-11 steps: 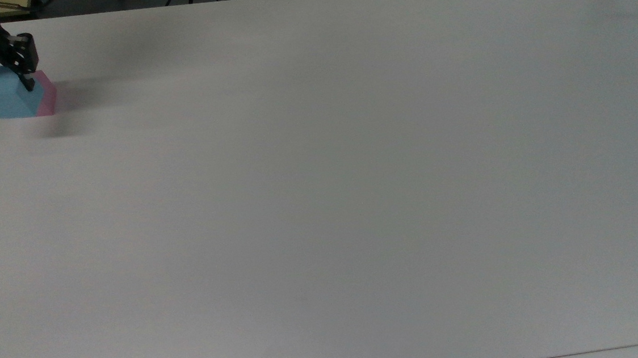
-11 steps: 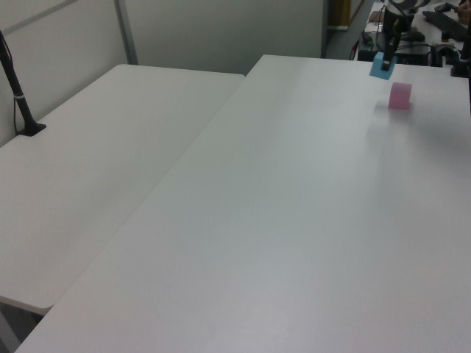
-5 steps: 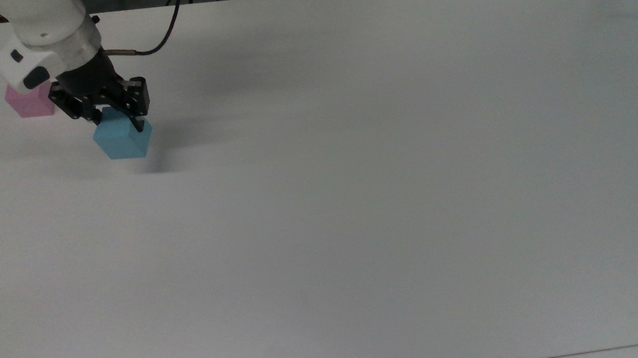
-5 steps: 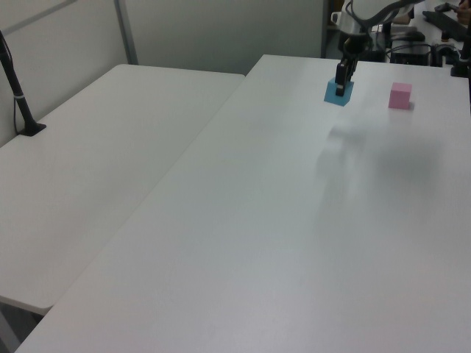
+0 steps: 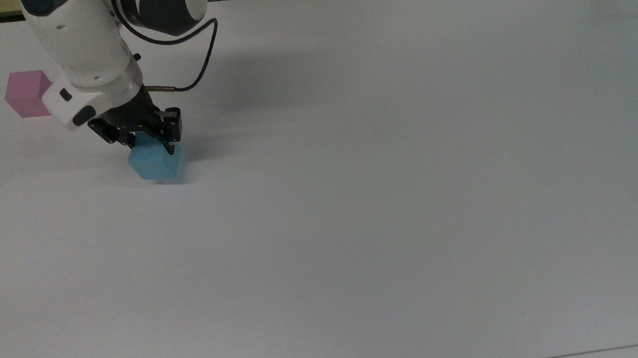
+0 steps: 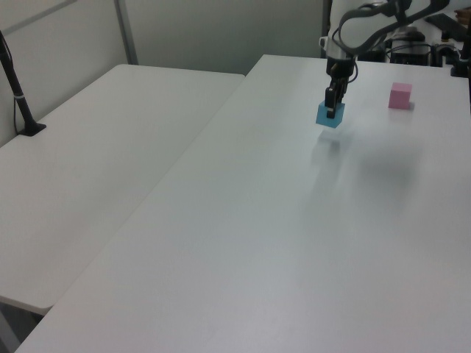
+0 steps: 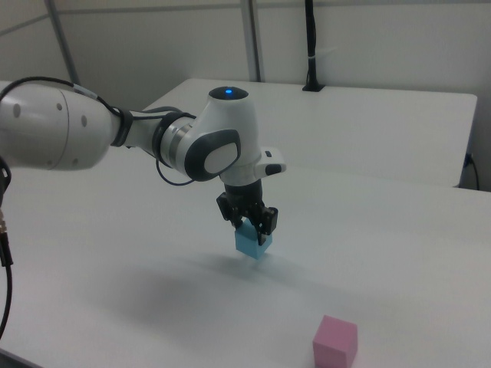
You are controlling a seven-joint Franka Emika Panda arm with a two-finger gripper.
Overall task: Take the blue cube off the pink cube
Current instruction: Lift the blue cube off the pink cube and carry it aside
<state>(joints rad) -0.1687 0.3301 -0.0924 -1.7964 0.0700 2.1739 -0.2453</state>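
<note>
Top view: I have the gripper pinching the blue cube, one finger on each of two opposite faces. The cube hangs straight below the claw, well apart from the pink cube, which sits alone on the white table toward the top view's left. Being a cube it has no long axis to speak of — its faces are turned at a slight angle to the table edges.

Left view: the blue cube is under the gripper, with its shadow a little below it on the tabletop, so I judge it just clear of the surface. The pink cube stands off to the left view's right.

Right view: the gripper points straight down with the blue cube in its grip, level, and the pink cube sits nearer the camera. What the next move turns on, I'd say, is the small gap straight down to the table — lower, then let go.
</note>
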